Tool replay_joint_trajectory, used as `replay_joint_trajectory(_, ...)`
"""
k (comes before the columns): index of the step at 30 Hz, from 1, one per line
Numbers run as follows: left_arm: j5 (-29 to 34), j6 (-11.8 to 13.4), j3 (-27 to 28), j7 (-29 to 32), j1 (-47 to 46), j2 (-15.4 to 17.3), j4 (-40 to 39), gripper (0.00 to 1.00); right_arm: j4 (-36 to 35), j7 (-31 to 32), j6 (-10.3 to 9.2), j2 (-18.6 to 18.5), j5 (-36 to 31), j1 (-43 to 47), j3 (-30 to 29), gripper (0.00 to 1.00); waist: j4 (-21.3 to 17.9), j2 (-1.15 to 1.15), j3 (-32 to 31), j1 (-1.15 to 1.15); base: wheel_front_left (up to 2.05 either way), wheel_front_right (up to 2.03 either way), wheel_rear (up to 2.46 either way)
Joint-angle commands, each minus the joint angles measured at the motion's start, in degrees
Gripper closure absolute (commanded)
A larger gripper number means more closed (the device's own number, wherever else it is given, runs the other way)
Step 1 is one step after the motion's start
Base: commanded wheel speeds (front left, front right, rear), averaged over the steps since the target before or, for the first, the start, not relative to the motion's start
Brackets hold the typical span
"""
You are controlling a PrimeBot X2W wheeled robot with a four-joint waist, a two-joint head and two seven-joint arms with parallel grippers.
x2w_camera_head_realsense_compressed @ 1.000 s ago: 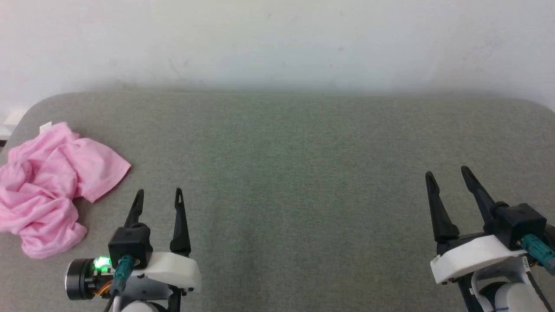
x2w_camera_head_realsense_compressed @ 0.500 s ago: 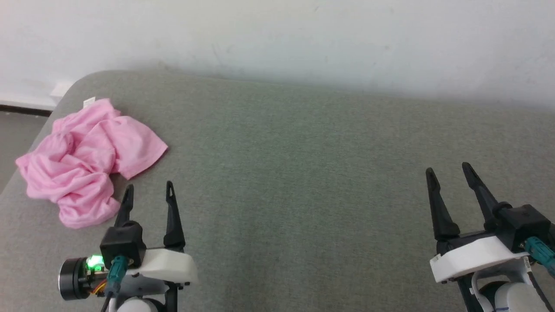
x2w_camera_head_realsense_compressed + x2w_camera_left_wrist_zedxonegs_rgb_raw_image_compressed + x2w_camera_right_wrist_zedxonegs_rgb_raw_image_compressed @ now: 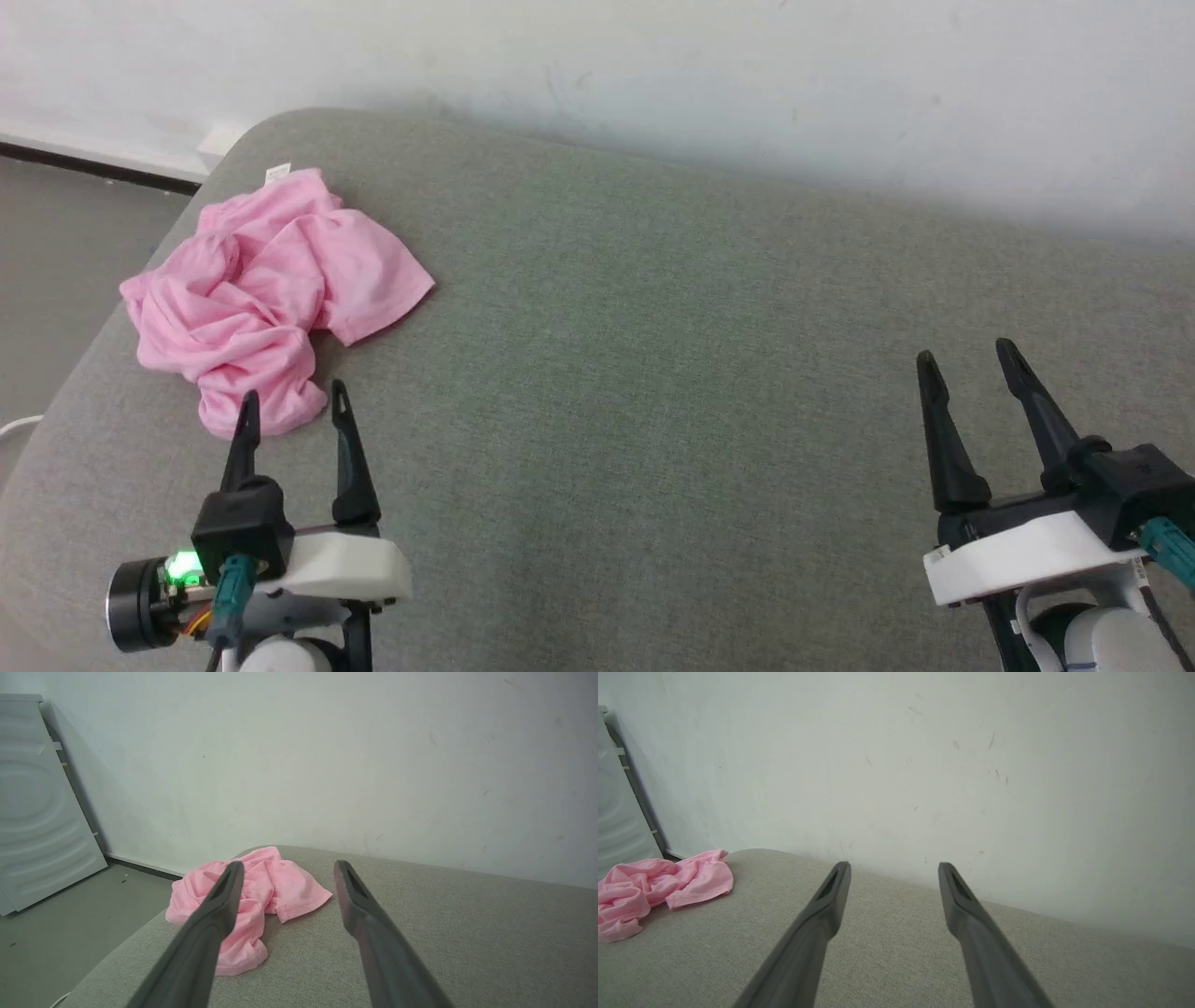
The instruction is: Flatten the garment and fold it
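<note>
place: plain indoor room, reads as a robot test setup rather than a lived-in home
work surface: wide padded top (image 3: 653, 392), grey woven fabric, rounded corners, far edge against the wall
wall: white wall (image 3: 653, 65), painted, scuffed and specked
floor: smooth grey floor (image 3: 47, 243), dark baseboard (image 3: 93, 164) along the wall foot
left side: white ribbed panel (image 3: 37, 812) against the wall, maybe an appliance side; can't tell
laundry cue: crumpled pink garment (image 3: 271, 280) near the top's far left corner
</note>
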Motion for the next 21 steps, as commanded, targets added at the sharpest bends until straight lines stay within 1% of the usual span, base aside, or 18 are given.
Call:
replay_joint_trajectory(1,-0.48,0.58,0.46,-0.60,-1.21,-0.21,-0.12,0.00,-0.52,-0.76,-0.06,0.13,0.42,0.93,-0.01,0.00,0.58,0.00,0.39,0.00,0.00,0.00,0.00)
replay_joint_trajectory(4,-0.79,0.43,1.60,-0.96,-2.98,0.15,0.23,0.00,-0.86,-1.11,-0.07,0.14,0.34,0.88,-0.01,0.00,1.11,0.00,1.02,0.00,0.00,0.00,0.00)
replay_joint_trajectory(8,-2.48,0.06,5.87,-1.44,-7.31,1.11,1.43,0.00,-1.66,-1.59,-0.07,0.15,-0.44,0.25,-0.22,0.00,1.53,0.00,2.82,0.00,0.00,0.00,0.00)
replay_joint_trajectory(11,-3.65,-1.19,9.15,-1.80,-11.21,2.50,4.03,0.00,-2.28,-1.95,-0.07,0.15,-1.26,-0.45,-0.37,0.00,1.54,0.00,4.84,0.00,0.00,0.00,0.00)
replay_joint_trajectory(14,-4.11,-2.93,11.26,-2.16,-15.41,4.53,7.34,0.00,-3.19,-2.31,-0.08,0.16,-2.35,-1.31,-0.56,0.00,1.54,0.00,7.34,0.00,0.00,0.00,0.00)
replay_joint_trajectory(21,-6.17,-6.70,14.04,-2.99,-26.20,10.32,19.77,0.00,-6.07,-3.15,-0.08,-1.70,-4.20,-3.53,-0.57,0.00,1.77,0.00,13.31,0.00,0.00,0.00,0.00)
